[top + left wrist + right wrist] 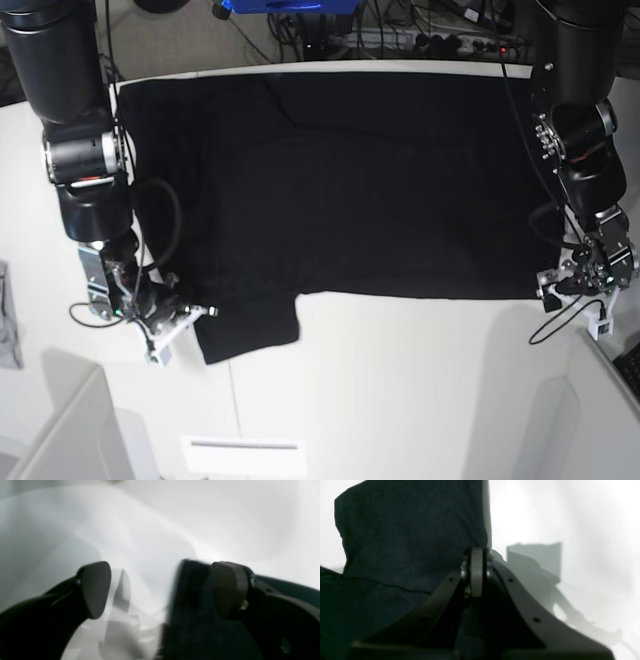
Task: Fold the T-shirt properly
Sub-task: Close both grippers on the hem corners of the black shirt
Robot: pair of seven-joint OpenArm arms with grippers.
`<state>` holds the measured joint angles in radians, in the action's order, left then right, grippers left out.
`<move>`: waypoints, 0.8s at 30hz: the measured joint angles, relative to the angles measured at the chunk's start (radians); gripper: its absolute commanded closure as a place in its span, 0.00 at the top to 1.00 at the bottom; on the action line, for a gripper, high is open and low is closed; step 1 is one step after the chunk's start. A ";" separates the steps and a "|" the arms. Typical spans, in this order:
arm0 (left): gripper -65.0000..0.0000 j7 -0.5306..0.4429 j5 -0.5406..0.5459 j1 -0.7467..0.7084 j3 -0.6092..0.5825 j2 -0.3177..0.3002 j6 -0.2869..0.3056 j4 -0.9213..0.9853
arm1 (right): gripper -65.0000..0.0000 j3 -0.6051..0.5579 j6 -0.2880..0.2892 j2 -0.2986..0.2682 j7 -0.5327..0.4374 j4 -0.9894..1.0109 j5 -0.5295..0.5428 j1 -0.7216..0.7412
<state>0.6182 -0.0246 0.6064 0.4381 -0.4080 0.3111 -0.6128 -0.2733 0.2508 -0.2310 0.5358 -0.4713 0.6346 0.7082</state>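
Observation:
The black T-shirt [340,180] lies spread plain side up over the white table [400,390], with one sleeve [250,325] sticking out toward the front. At the left of the base view, my right gripper [197,314] is at the shirt's edge where that sleeve joins the body. The right wrist view shows it [476,555] shut, with the dark cloth [402,542] running into its pads. My left gripper [553,290] sits at the shirt's front right corner. It [162,590] stands open, and a blurred edge of black cloth [190,610] lies between the jaws against one finger [228,587].
A small grey cloth scrap [8,320] lies at the far left edge. Cables and a power strip [450,40] run behind the table. A white panel [60,430] stands at the front left, and a pale label [245,445] lies on the table's front.

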 measured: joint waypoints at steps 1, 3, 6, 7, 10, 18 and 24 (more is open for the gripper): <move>0.92 -0.001 -0.001 -0.001 0.000 0.000 0.001 0.001 | 0.00 0.000 0.000 0.000 0.000 0.000 0.000 0.000; 0.92 -0.001 0.000 -0.002 0.000 0.003 0.002 0.003 | 0.00 0.000 0.000 0.003 0.000 0.000 0.000 0.000; 0.92 -0.002 0.003 0.001 -0.001 0.009 0.003 0.005 | 0.00 0.000 0.000 -0.001 0.002 0.000 0.000 0.000; 0.92 -0.002 0.003 0.001 -0.001 0.010 0.003 0.005 | 0.00 0.000 0.000 -0.001 0.003 0.000 0.000 0.000; 0.92 -0.002 -0.001 0.000 -0.001 0.008 0.002 0.005 | 0.00 0.000 0.000 0.002 0.003 0.000 0.000 0.000; 0.92 -0.005 -0.005 0.001 -0.001 0.035 -0.001 0.012 | 0.00 0.000 0.000 0.002 0.003 0.000 0.000 0.000; 0.92 -0.063 -0.001 0.016 -0.002 0.037 0.002 0.078 | 0.00 0.000 0.000 -0.001 0.006 -0.017 0.000 -0.004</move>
<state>0.5556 -0.0257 0.6224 0.4362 -0.3714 0.3130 -0.5346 -0.2733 0.2508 -0.2321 0.5419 -0.4881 0.6342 0.7044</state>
